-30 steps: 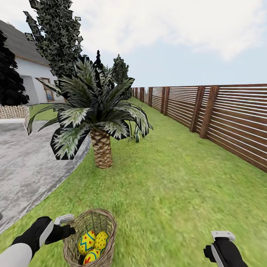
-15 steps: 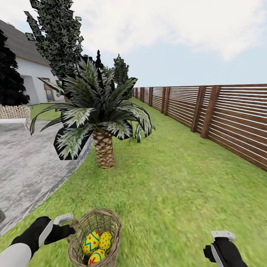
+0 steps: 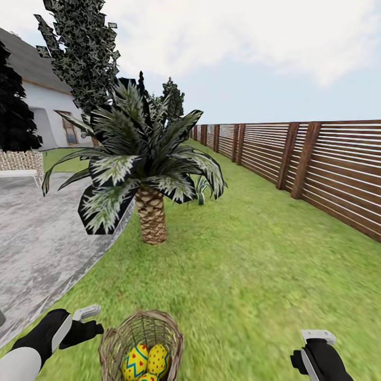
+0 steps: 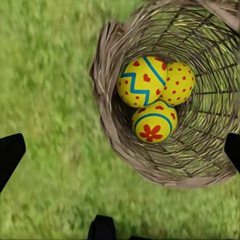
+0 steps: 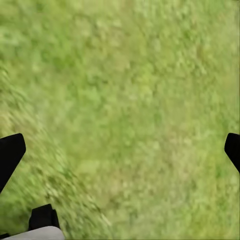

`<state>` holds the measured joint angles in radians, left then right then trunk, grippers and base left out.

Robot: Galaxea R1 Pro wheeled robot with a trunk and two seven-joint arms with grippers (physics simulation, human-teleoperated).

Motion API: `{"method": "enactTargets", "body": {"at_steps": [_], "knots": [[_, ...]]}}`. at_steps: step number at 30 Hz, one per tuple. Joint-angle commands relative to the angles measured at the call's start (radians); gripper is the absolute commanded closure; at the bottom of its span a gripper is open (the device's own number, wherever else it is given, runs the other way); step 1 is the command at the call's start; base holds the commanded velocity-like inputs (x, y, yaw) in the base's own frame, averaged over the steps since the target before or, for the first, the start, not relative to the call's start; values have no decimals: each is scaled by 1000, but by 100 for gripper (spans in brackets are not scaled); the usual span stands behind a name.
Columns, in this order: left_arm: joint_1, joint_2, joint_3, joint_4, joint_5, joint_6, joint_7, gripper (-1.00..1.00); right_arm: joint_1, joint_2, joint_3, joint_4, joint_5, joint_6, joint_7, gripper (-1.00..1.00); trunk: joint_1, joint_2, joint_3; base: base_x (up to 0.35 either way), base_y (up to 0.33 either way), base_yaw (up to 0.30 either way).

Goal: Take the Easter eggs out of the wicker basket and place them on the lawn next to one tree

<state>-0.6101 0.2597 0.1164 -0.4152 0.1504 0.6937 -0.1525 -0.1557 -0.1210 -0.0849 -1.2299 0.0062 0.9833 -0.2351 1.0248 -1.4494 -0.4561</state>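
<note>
Both of my grippers hang low over the grass with nothing in them. From my head camera, my left gripper (image 3: 84, 317) sits just beside the wicker basket (image 3: 142, 338), on its left, and my right gripper (image 3: 316, 344) is well apart from it, out over bare turf. In each wrist view the dark fingertips (image 4: 10, 152) stand wide at the two edges of the picture, so both sets of fingers are spread.

Going from big to small: the lawn (image 3: 254, 264) runs ahead of me between a grey paved area (image 3: 37, 238) on my left and a brown slatted fence (image 3: 328, 169) on my right. A short palm (image 3: 151, 211) with a scaly trunk stands ahead on the grass, and behind it rises a taller tree (image 3: 79, 53) with a dark mottled crown; its trunk is hidden from here. A white house (image 3: 42, 116) shows far left.

The basket stands upright on the lawn close in front of me, left of centre. My left wrist camera looks almost straight down its mouth, where the three Easter eggs (image 4: 150, 97) lie touching one another at the bottom: a zigzag one (image 4: 139, 81), a dotted one (image 4: 177, 82) and a flower one (image 4: 152, 121).

What matters next, I judge, is that the eggs lie below and just to the right of my left gripper, deep inside the weave, so the left arm is clearly the nearer one and would have to go down through the rim (image 4: 107, 95).
</note>
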Motion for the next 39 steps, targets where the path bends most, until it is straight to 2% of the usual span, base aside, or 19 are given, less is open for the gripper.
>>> {"method": "enactTargets", "body": {"at_steps": [1, 8, 39], "knots": [[0, 0, 5, -2, 3, 6, -1, -100, 0, 0, 0, -1, 1, 5, -1, -100, 0, -1, -1, 52, 4, 0], [0, -5, 1, 0, 3, -16, -1, -100, -1, 0, 0, 0, 0, 5, -1, -100, 0, -1, -1, 16, 1, 0], [0, -6, 2, 1, 4, -29, -1, -100, -1, 1, 1, 0, 0, 5, -1, -100, 119, -218, -98, 0, 0, 0]]}}
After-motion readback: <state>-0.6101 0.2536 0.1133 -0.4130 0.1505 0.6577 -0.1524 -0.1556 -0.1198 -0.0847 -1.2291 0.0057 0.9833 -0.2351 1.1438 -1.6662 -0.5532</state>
